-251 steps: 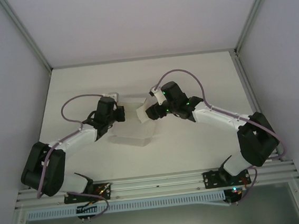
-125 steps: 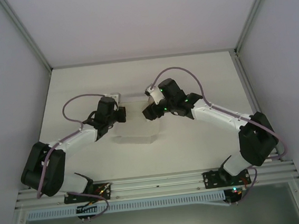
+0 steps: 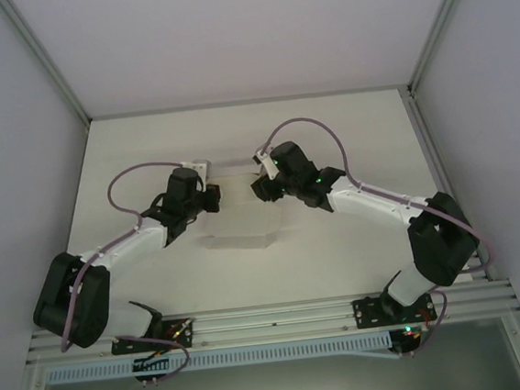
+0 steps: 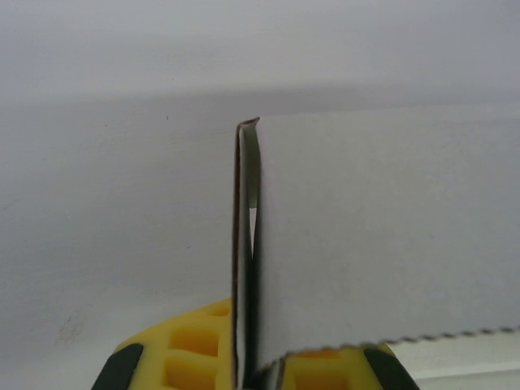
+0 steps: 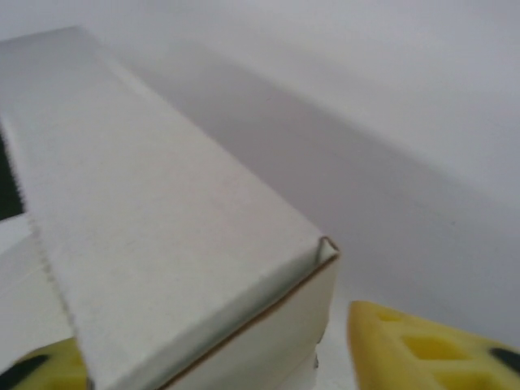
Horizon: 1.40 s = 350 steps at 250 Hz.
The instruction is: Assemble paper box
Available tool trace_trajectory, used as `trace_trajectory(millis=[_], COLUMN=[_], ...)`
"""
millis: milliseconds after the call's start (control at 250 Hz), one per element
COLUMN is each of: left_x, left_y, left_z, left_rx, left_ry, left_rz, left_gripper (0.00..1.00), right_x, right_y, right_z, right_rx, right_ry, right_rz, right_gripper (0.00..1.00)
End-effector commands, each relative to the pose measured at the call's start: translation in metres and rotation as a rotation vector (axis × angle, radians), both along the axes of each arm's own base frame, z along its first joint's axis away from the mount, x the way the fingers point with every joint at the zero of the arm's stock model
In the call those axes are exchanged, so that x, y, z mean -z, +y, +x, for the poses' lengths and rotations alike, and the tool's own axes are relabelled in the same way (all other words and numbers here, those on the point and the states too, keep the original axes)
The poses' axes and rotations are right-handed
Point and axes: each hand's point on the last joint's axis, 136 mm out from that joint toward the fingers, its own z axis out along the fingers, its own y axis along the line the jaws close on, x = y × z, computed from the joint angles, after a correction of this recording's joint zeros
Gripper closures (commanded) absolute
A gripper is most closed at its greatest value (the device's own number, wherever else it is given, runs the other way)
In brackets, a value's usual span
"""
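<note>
Paper box: the paper box [image 3: 237, 217] sat on the white table [image 3: 328, 133] near its middle, between the two grippers; pale board, hard to tell from the tabletop in the top view.
Left gripper: the left gripper [image 3: 208, 198] was at the box's 10 o'clock side. In the left wrist view its yellow fingers [image 4: 195, 351] were pinched tight on a doubled upright wall of the box [image 4: 382, 236].
Right gripper: the right gripper [image 3: 261, 187] was at the box's 2 o'clock corner. Its jaws were partly apart and astride the box end [image 5: 162, 219], with a slim gap beside the 4 o'clock finger [image 5: 422, 349].
</note>
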Motion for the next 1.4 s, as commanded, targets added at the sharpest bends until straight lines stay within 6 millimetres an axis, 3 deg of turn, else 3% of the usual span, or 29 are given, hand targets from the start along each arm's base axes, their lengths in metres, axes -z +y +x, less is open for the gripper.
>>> trace_trajectory(millis=[0, 144, 284, 455, 651, 882, 978, 1078, 1206, 1290, 1394], left_x=[-0.022, -0.027, -0.020, 0.006, 0.038, 0.035, 0.033, 0.032, 0.018, 0.010, 0.006], left_y=[-0.015, -0.015, 0.001, 0.063, 0.127, 0.141, 0.135, 0.102, 0.051, 0.026, 0.003], left_z=[0.007, 0.010, 0.014, 0.017, 0.001, -0.003, -0.002, 0.005, 0.013, 0.019, 0.021], left_rx=[0.015, -0.032, -0.153, -0.443, -0.664, -0.712, -0.681, -0.532, -0.369, -0.306, -0.248], left_ry=[-0.028, -0.023, 0.026, 0.120, 0.215, 0.229, 0.238, 0.224, 0.159, 0.132, 0.126], left_rz=[-0.066, -0.087, -0.052, 0.172, 0.350, 0.411, 0.428, 0.355, 0.228, 0.169, 0.137], left_gripper=[1.00, 1.00, 1.00, 1.00, 1.00, 1.00, 1.00, 1.00, 1.00, 1.00, 1.00], right_x=[-0.009, 0.001, 0.002, -0.006, -0.015, -0.032, -0.032, -0.025, -0.003, 0.001, 0.000], right_y=[-0.008, -0.029, -0.062, -0.109, -0.156, -0.188, -0.188, -0.179, -0.128, -0.093, -0.066], right_z=[0.028, 0.048, 0.059, 0.058, 0.050, 0.040, 0.041, 0.046, 0.061, 0.063, 0.058], right_rx=[0.186, 0.382, 0.586, 0.768, 0.930, 1.092, 1.103, 1.079, 0.872, 0.727, 0.608], right_ry=[-0.140, -0.189, -0.251, -0.331, -0.343, -0.400, -0.406, -0.380, -0.294, -0.257, -0.234], right_rz=[-0.036, -0.150, -0.264, -0.492, -0.557, -0.616, -0.599, -0.520, -0.233, -0.012, 0.168], right_gripper=[0.60, 0.80, 0.88, 0.92, 0.92, 0.91, 0.90, 0.89, 0.87, 0.85, 0.71])
